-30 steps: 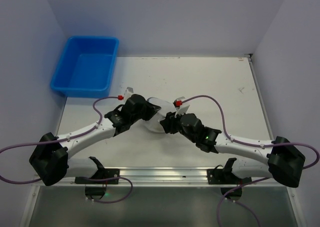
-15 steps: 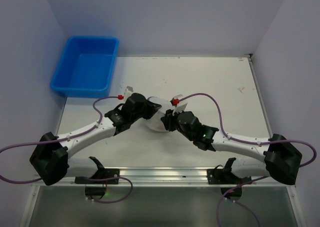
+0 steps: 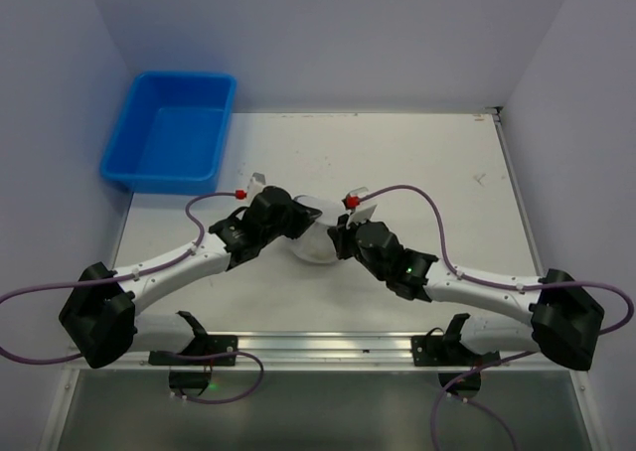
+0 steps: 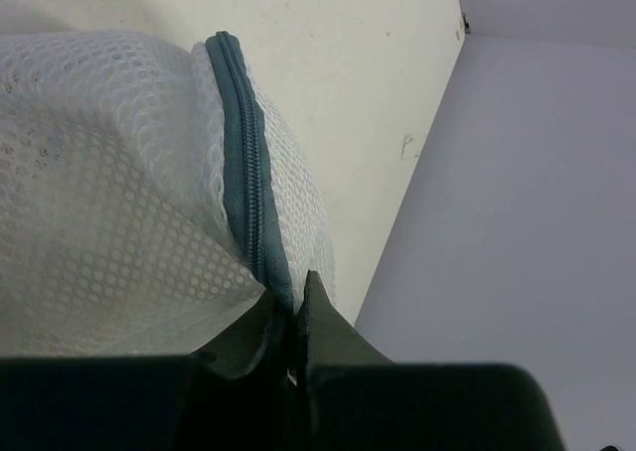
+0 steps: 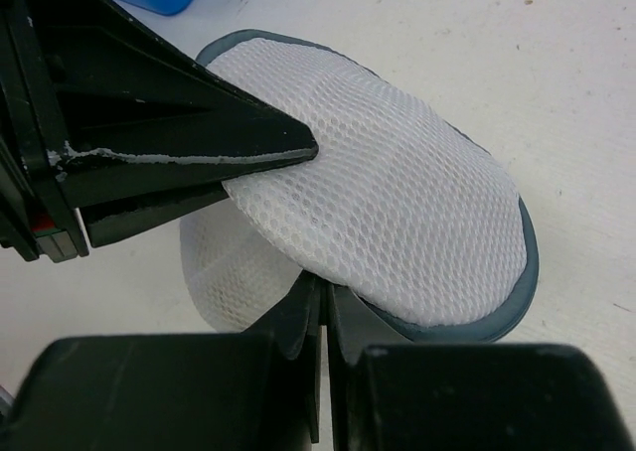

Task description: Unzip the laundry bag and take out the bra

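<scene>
The laundry bag [image 3: 316, 242] is a white mesh pouch with a dark zip rim, lying mid-table between both grippers. My left gripper [image 3: 304, 223] is shut on the bag's zip edge [image 4: 241, 173], with mesh [image 4: 109, 203] bulging to its left. My right gripper [image 3: 339, 242] is shut at the near edge of the round mesh flap [image 5: 397, 193]. The flap is tilted up off the bag's body [image 5: 229, 272]. The left gripper's fingers [image 5: 199, 143] pinch the flap's far left side. No bra shows.
A blue plastic tub [image 3: 171, 131] stands at the table's back left corner. Grey walls close in the back and both sides. The arms' purple cables arc over the table beside the bag.
My right gripper shifted a little left, then back right and nearer, and shut on the bag's edge; the bag moved slightly with it. The left arm stayed put.
</scene>
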`<act>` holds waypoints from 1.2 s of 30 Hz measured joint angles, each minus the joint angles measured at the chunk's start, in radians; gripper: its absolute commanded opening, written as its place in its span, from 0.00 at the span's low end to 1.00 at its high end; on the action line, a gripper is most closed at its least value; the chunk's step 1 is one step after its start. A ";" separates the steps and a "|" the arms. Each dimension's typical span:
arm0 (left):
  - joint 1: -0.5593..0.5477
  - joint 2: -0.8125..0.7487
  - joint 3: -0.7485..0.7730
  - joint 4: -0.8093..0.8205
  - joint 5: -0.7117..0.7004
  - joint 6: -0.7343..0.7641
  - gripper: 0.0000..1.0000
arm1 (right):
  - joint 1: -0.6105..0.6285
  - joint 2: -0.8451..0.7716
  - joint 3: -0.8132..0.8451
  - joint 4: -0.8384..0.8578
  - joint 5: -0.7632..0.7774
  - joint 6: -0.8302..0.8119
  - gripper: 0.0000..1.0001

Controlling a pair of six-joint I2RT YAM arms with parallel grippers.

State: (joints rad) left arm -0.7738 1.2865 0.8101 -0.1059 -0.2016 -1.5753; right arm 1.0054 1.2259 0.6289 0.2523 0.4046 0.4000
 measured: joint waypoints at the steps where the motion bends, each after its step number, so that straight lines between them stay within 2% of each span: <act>1: -0.001 0.000 0.000 -0.002 -0.001 0.002 0.04 | 0.000 -0.013 -0.006 -0.003 -0.002 0.000 0.00; 13: 0.041 -0.002 0.000 -0.024 0.055 0.131 0.04 | -0.009 -0.249 -0.136 -0.121 -0.061 0.004 0.00; 16: 0.062 0.008 0.018 -0.025 0.117 0.209 0.04 | -0.018 -0.305 -0.154 -0.160 -0.083 0.011 0.00; 20: 0.099 0.069 0.073 0.000 0.246 0.349 0.10 | -0.050 -0.382 -0.163 -0.211 -0.116 0.022 0.00; 21: 0.112 0.097 0.093 0.013 0.291 0.396 0.13 | -0.058 -0.396 -0.163 -0.222 -0.131 0.023 0.00; 22: 0.124 0.129 0.119 0.018 0.335 0.438 0.26 | -0.063 -0.403 -0.161 -0.233 -0.144 0.026 0.00; 24: 0.142 0.195 0.180 0.019 0.395 0.523 0.40 | -0.071 -0.393 -0.147 -0.260 -0.175 0.029 0.00; 25: 0.152 0.221 0.204 0.019 0.406 0.557 0.72 | -0.072 -0.376 -0.132 -0.273 -0.192 0.030 0.00; 27: 0.178 0.236 0.220 0.026 0.403 0.604 0.95 | -0.071 -0.320 -0.093 -0.285 -0.232 0.038 0.00; 28: 0.188 0.228 0.220 0.020 0.401 0.619 1.00 | -0.071 -0.293 -0.075 -0.284 -0.249 0.044 0.00; 31: 0.211 0.167 0.215 0.001 0.360 0.633 1.00 | -0.071 -0.177 -0.014 -0.259 -0.306 0.060 0.00; 36: 0.210 -0.045 0.159 -0.079 0.267 0.632 1.00 | -0.069 0.011 0.084 -0.204 -0.366 0.071 0.00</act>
State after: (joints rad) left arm -0.5640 1.2419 0.9688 -0.1848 0.0658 -0.9428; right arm 0.9360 1.2366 0.7132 0.0486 0.0387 0.4713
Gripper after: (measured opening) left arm 0.997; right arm 0.011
